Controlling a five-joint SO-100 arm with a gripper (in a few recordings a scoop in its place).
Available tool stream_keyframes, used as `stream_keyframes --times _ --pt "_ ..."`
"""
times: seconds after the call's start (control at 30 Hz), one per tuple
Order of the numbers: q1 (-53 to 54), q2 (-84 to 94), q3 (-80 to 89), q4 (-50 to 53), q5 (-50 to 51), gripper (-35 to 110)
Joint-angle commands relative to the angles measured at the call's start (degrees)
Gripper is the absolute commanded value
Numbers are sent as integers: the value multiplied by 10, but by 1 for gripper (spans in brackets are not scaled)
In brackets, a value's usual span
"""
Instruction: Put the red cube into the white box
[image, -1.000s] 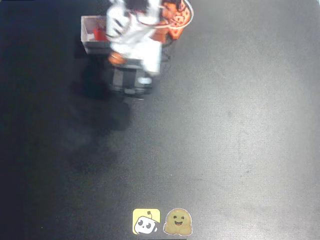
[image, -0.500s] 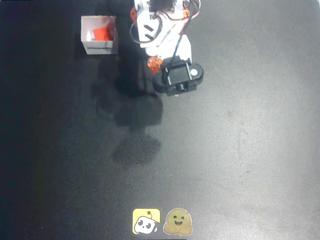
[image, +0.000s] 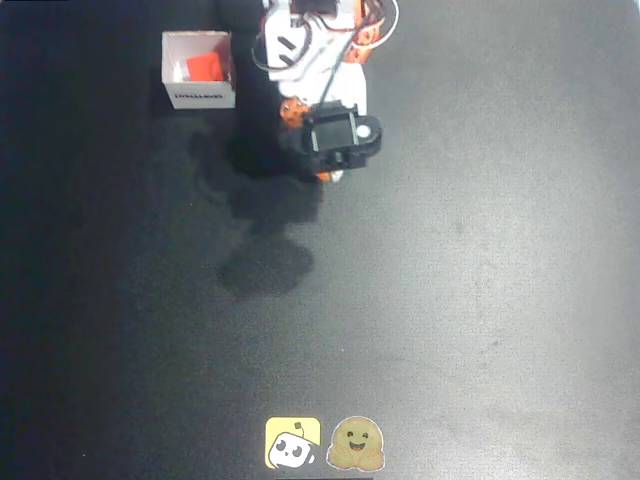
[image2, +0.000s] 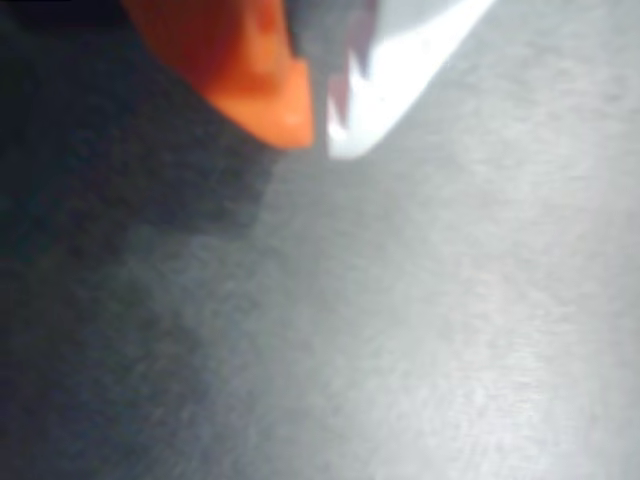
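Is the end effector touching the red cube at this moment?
Apart. In the overhead view the red cube sits inside the white box, while the end effector hangs over bare black table to the right, well clear.

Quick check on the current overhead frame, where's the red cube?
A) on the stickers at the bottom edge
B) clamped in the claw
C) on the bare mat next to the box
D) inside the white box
D: in the overhead view the red cube sits within the walls of the white box, while the wrist view shows the claw with its tips together over bare dark mat, holding nothing.
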Motion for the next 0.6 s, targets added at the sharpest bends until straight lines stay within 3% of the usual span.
stream_keyframes --times 0.0,0.1,0.4,0.57 --pt "6 40 26 5 4 0" --pt "7 115 71 29 4 0" --pt "11 115 94 31 5 0" --pt "34 115 95 84 5 0"
